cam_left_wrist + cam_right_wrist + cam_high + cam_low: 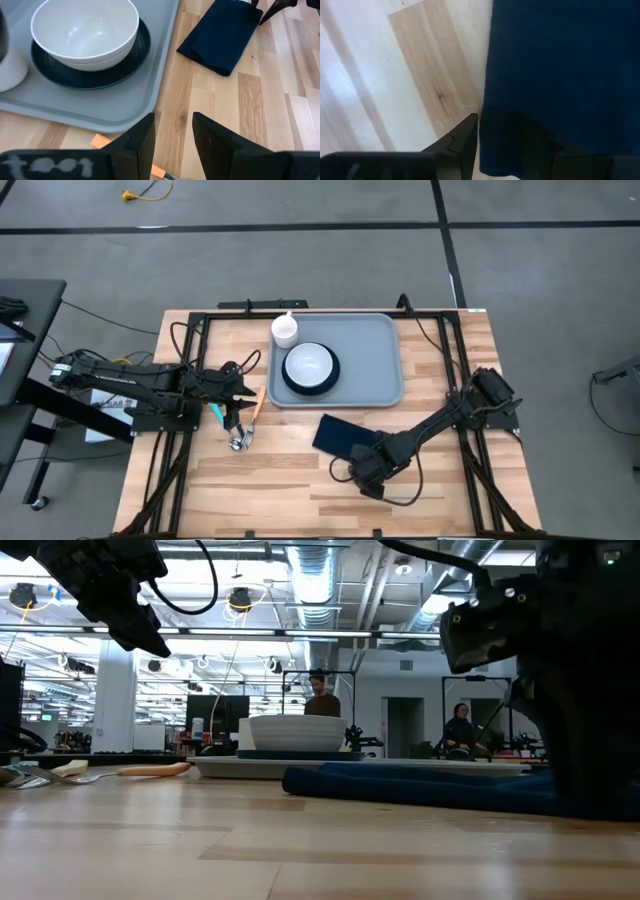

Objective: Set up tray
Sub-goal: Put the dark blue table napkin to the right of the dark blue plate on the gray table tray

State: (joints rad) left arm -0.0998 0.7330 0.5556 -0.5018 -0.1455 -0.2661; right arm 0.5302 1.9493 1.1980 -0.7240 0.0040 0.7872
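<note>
Looking from above, my left gripper [238, 408] sits over the wood just left of the tray [385, 350], fingers [141, 142] apart w/ a narrow gap, nothing between them. Cutlery [241, 438] below it is a fork with an orange handle [257, 402] and a spoon with a teal one [216, 414]. The left wrist view cuts the orange handle off at my fingers but shows better what's on the tray: white bowl [85, 31] on dark plate [112, 72], white cup [11, 69] half out of frame.

Tray lies at the table's far centre, flat. Navy napkin [340, 434] lies just in front of it, on bare wood.

My right gripper [368, 472] is at the napkin's near edge. The right wrist view shows one finger [465, 140] beside the cloth, the other lost against dark fabric, so can't tell if I'm gripping it or just around it.

Low view only: wood tabletop [200, 840], open workshop beyond w/ ceiling lights, two people [320, 695] far back at benches.
</note>
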